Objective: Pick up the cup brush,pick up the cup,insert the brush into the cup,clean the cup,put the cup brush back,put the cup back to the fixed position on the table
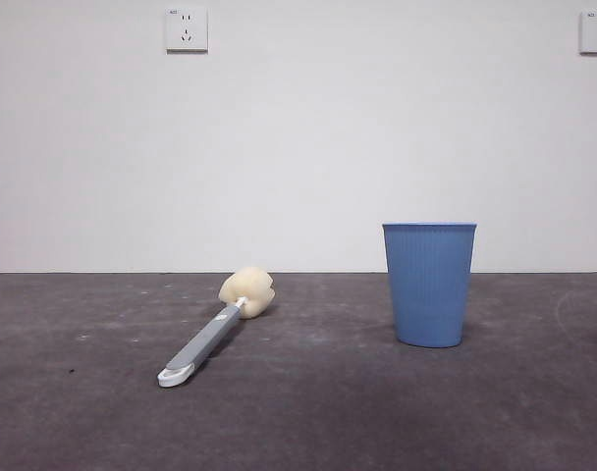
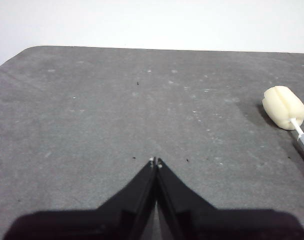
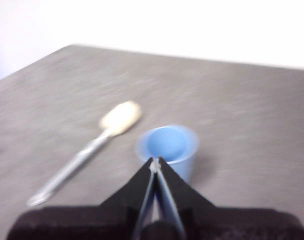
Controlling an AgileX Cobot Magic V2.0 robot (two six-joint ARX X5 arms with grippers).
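Nothing of the task is done yet, by our reading: the cup brush (image 1: 217, 329) lies flat on the table (image 1: 308, 412) and the cup (image 1: 429, 284) stands upright, mouth up, well apart from it. Taking the cup as our landmark, the brush lies off to one side of it in the front view, its cream sponge head farther back than the cup and its grey handle running toward the camera, white loop nearest us.

Our left hand (image 2: 155, 161) hangs over bare table with its jaws pressed together, holding nothing; the sponge head shows near it, off to one side. Our right hand (image 3: 155, 161) hovers above and just short of the cup, jaws likewise closed and empty. Its view is blurred, so we cannot judge its height over the rim.

We see three risks. Either hand descending with jaws closed would push its target rather than grip it. The cup looks light and tapered, so a knock at the rim could tip it or slide it off its spot. The brush handle lies low on the table, and a shallow pinch could make it skid or pivot on the sponge.
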